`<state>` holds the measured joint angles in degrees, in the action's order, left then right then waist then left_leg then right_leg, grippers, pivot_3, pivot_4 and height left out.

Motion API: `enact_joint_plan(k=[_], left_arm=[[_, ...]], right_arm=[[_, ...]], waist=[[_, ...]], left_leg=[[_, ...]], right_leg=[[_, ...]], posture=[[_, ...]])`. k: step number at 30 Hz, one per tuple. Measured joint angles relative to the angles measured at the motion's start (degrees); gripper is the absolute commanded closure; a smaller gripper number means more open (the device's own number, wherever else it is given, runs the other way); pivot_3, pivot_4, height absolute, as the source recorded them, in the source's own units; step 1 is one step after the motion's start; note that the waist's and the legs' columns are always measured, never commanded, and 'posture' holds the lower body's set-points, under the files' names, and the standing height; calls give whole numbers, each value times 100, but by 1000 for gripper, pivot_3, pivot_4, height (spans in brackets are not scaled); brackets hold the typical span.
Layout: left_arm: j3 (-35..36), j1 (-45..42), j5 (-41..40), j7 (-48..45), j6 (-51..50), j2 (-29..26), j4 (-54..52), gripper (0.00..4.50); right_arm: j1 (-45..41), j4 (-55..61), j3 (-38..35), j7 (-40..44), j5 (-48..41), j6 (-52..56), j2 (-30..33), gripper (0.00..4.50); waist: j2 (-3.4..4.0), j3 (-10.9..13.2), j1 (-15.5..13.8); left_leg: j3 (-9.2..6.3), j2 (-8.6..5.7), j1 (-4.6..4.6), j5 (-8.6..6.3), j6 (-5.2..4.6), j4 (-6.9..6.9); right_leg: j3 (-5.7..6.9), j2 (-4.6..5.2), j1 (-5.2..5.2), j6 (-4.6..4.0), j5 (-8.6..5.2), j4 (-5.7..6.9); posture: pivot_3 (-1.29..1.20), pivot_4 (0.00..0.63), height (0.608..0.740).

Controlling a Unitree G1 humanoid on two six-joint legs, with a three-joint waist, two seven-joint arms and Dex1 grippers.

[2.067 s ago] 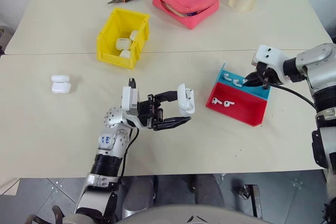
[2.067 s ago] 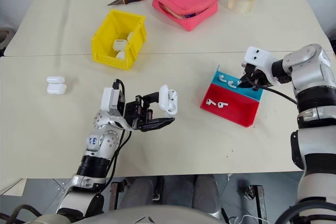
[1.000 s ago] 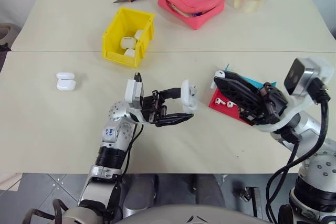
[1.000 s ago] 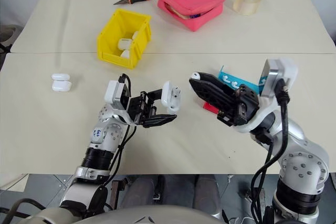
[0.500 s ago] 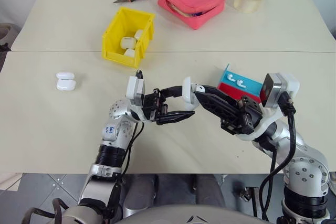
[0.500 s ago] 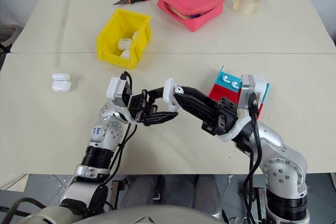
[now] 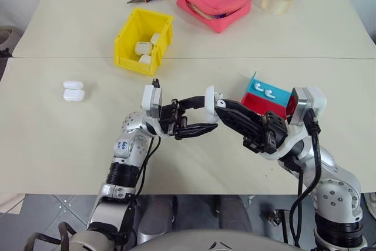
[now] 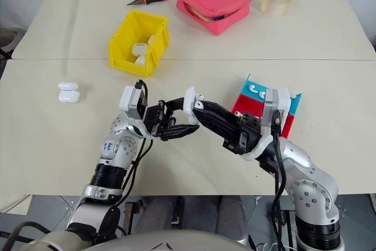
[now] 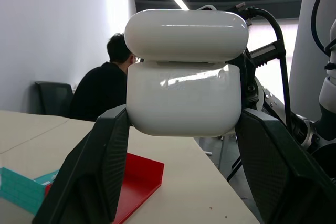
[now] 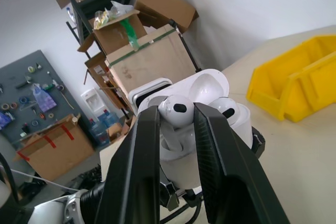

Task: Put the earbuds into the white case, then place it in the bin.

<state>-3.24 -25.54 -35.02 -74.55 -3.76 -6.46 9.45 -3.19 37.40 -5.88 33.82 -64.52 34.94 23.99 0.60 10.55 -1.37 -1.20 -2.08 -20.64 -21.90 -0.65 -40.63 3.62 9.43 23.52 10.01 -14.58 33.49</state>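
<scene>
Bin (image 7: 143, 44) sits far back on the worktop (image 7: 70, 139), just beyond the left arm. Left end effector (image 7: 207, 116) is clamped on the open case (image 9: 184, 90) mid-air; it's glossy, light and likely slippery, so you'll want to keep the hold on the flat sides. Right end effector (image 10: 176, 116), narrow, pinches one tiny earbud (image 10: 173, 109) just above the case's sockets.
</scene>
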Motion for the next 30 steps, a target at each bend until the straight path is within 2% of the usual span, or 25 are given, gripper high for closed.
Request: enact_joint_plan(k=[6,11,14,16,21,22,26,30], left_arm=[[65,-1,-2,51,0,3,1,1785],[54,-3,5,64,-18,-116,-14,1785],[177,-1,112,65,-12,-607,-14,1785],[281,-5,208,69,32,-871,-14,1785],[143,-95,995,44,602,-1427,76,1785],[105,-138,1132,43,751,-1496,89,1785],[-130,-274,1607,120,1126,-1591,177,1785],[-266,-288,1726,309,1135,-1485,166,1785]], right_arm=[[-94,-9,-19,3,-9,6,154,1314],[10,-16,-457,204,-175,31,736,1314],[267,-162,-1009,419,-199,97,1341,1917],[311,-198,-1153,513,-165,121,1548,2570],[-122,-222,-947,741,233,160,1950,4266],[-268,-233,-859,748,280,172,1967,4486],[-939,-251,-248,744,563,328,1967,4486],[-1566,-358,281,626,751,583,1819,4486]], waist=[[0,0,-4],[0,0,-10],[-1,1,-4],[-1,0,11],[-2,1,2],[-2,1,1],[-3,2,-12],[-3,2,4]], left_leg=[[0,0,0,0,0,1],[1,0,-1,-2,-3,2],[4,2,0,-2,-3,6],[7,6,5,-2,-3,10],[9,4,6,-2,-3,11],[9,4,6,-2,-3,11],[5,1,1,-2,-3,11],[4,2,-1,-3,-4,11]], right_leg=[[0,0,0,0,0,0],[0,0,-1,0,0,-3],[0,0,0,0,0,-5],[-1,-3,0,-1,0,-4],[-4,-2,0,0,0,-7],[-4,-2,0,0,0,-7],[-3,-1,1,0,0,-10],[0,-1,4,0,0,-10]], posture=[[0,150,740],[0,150,740],[0,150,740],[0,150,740],[0,150,740],[0,150,740],[0,150,740],[0,150,740]])
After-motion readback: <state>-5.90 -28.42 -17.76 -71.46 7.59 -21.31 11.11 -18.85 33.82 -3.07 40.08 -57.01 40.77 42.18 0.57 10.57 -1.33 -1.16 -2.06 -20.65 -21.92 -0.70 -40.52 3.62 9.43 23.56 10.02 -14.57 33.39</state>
